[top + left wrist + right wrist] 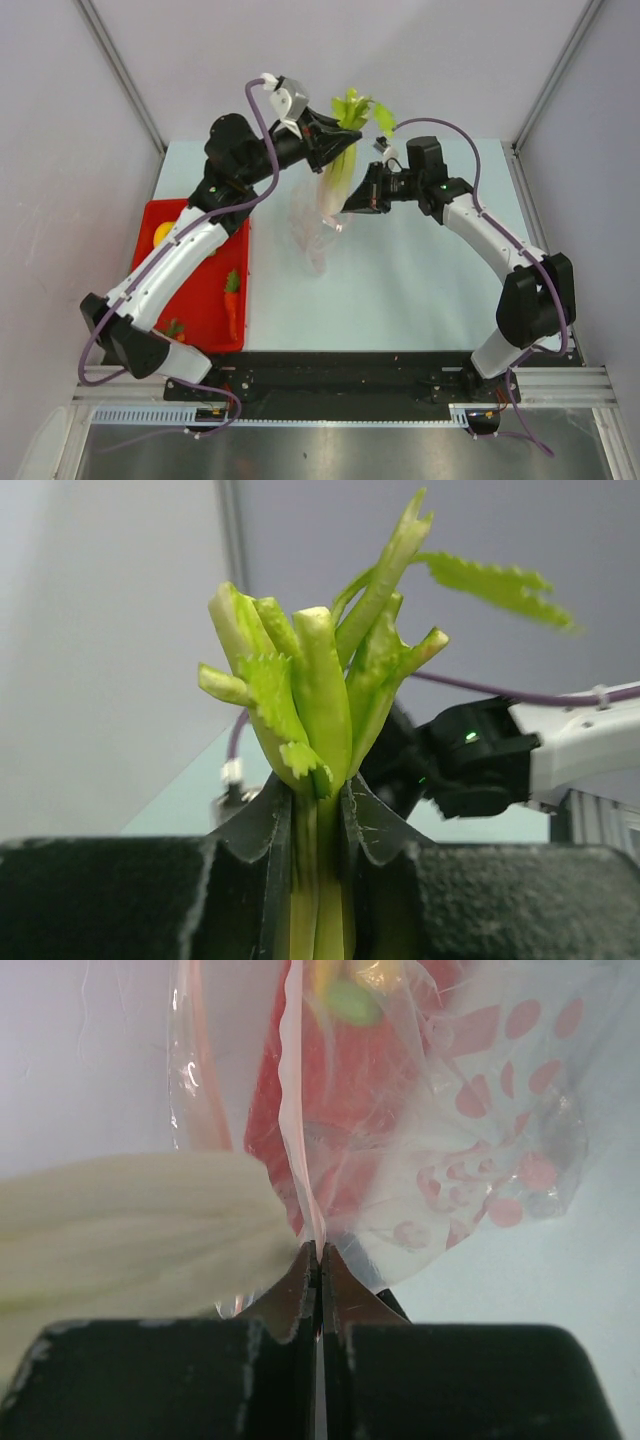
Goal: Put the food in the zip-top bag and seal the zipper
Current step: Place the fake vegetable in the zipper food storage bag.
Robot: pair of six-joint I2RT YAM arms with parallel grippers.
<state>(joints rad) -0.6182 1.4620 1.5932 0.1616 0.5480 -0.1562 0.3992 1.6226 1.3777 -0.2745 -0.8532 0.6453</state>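
My right gripper (318, 1260) is pinched flat on the rim of the zip-top bag (470, 1110), hanging it mouth-up over the middle of the table (420, 290), toward the far edge, so the opening faces the food. My left gripper (318, 810) clamps narrow on the stalk of the celery (320, 695), leaves up and white end down at the mouth, ready to go in. The carrot (233, 305) lies in the red tray (205, 300) along the left edge.

The celery's (120, 1220) white end is blurred and cut by the left edge; the left arm (180, 255) half hides a yellow food piece (163, 234).
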